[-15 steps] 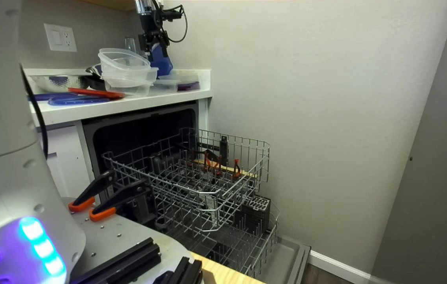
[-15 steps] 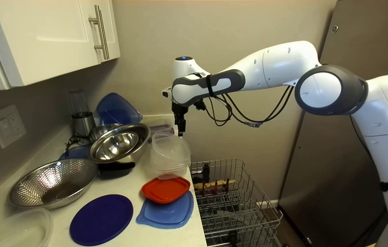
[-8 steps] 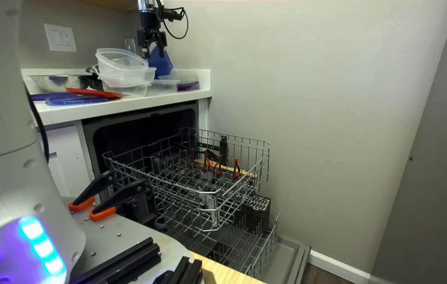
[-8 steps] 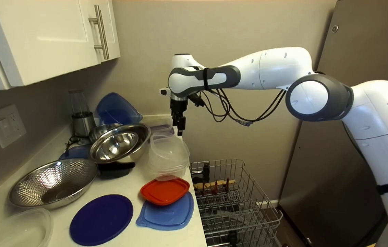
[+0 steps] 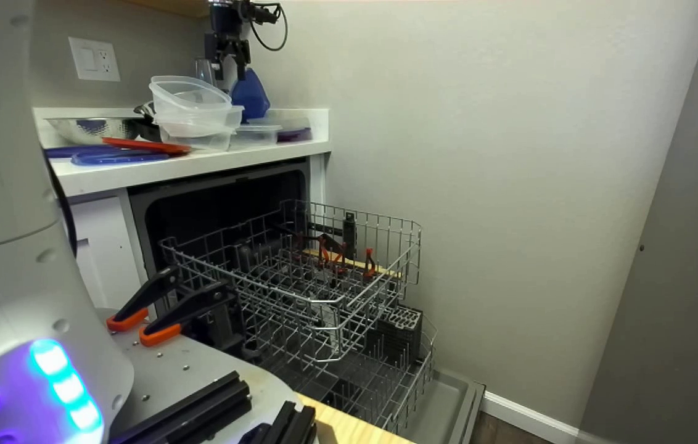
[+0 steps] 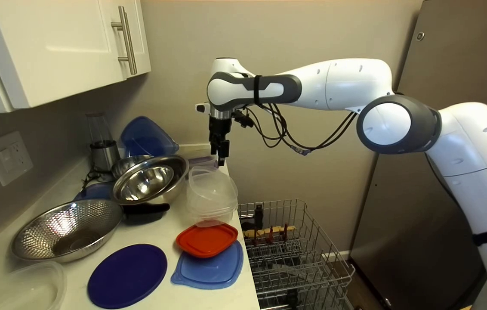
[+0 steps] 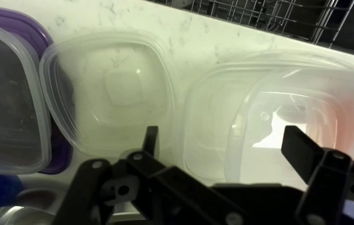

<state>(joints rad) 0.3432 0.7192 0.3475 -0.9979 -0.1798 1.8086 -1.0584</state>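
Clear plastic containers form a leaning stack on the white counter, the tilted uppermost one sitting inside the next. Just beside the stack is a single container. The arm reaches over both, its gripper pointing down with fingers spread well apart. The stack looks see-through and squarish, with rounded corners and pale rims.
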